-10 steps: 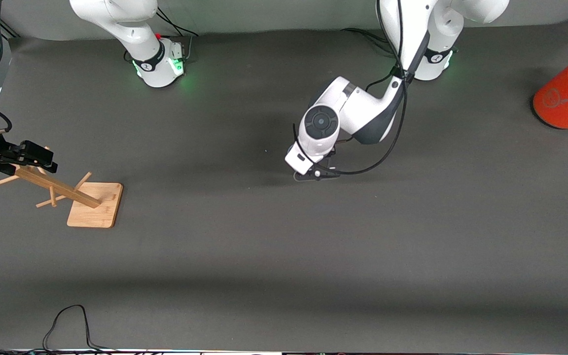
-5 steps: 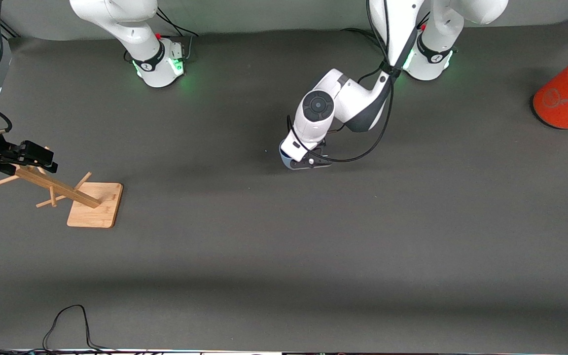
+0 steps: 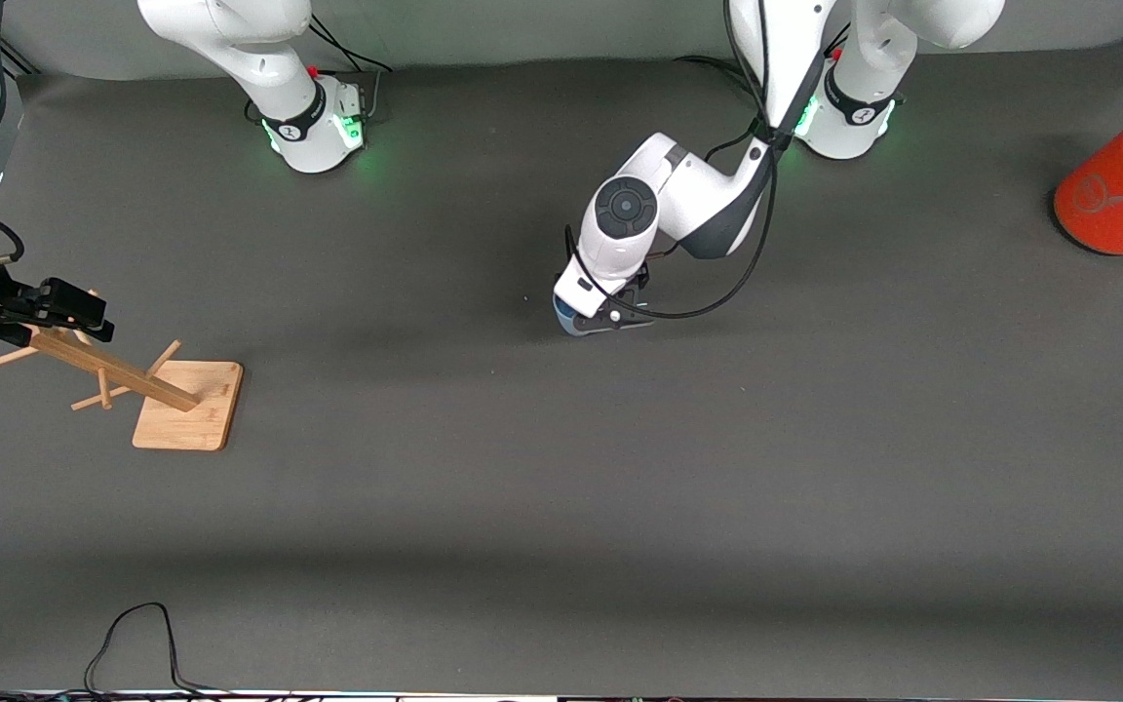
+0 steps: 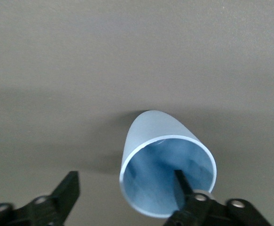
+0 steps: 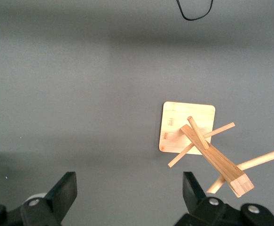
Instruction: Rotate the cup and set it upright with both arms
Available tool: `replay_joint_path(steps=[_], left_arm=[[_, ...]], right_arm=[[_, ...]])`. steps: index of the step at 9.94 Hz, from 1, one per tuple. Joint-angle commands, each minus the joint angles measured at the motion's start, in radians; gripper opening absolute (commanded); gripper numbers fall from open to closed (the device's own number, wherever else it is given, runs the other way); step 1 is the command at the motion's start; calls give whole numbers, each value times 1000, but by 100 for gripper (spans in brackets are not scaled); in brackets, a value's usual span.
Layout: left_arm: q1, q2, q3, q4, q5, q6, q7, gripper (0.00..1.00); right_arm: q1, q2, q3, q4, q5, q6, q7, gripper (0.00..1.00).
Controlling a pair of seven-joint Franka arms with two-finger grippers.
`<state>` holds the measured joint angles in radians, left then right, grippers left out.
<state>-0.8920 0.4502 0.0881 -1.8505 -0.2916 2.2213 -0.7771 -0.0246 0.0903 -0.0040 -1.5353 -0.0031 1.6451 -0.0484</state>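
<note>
Cup (image 3: 564,321) just above mid-frame in the front view, a pale blue sliver peeking out under the left end effector (image 3: 618,317). Seen from the left wrist as standing upright, open mouth (image 4: 167,176) facing the camera. Left end effector (image 4: 125,181) spread wide: one finger (image 4: 181,183) reaching inside the cup's mouth, close to the wall, the other finger (image 4: 68,188) outside and well apart from the cup. Nothing clamped.

Right end effector (image 3: 64,307) at mid-height by the frame's edge at the right arm's end, hanging over the top of a wooden peg rack (image 3: 113,370). Fingers wide there too (image 5: 129,193), with only bare surface between them.

Dark grey counter (image 3: 620,507), matte and plain, filling nearly the whole frame; paler wall strip along the top edge, both green-lit bases just below it.

Rack's square base (image 5: 188,127) well apart from the cup. Orange cylinder (image 3: 1122,195) with a grey top in the upper corner at the left arm's end. Black cable (image 3: 133,634) looping in at the lower edge. Nothing standing close around the cup.
</note>
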Motion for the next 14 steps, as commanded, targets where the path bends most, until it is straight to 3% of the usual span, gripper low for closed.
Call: replay_joint_path(steps=[1, 2, 5, 10, 11, 14], left_arm=[[86, -53, 6, 89, 46, -191, 77, 100], [140, -94, 7, 97, 75, -209, 109, 100], [307, -241, 6, 93, 309, -332, 195, 100], [713, -494, 6, 26, 280, -437, 712, 100], [760, -521, 4, 37, 279, -462, 723, 100], [749, -522, 1, 146, 299, -620, 751, 100]], right_arm=[[-8, -15, 6, -12, -2, -1, -5, 100], [-8, -15, 6, -12, -2, -1, -7, 100], [-8, -15, 4, -12, -2, -1, -10, 100], [-8, -14, 4, -12, -3, -1, -18, 100], [-8, -14, 4, -11, -3, -1, -18, 100], [-8, -11, 6, -6, -3, -1, -18, 100]])
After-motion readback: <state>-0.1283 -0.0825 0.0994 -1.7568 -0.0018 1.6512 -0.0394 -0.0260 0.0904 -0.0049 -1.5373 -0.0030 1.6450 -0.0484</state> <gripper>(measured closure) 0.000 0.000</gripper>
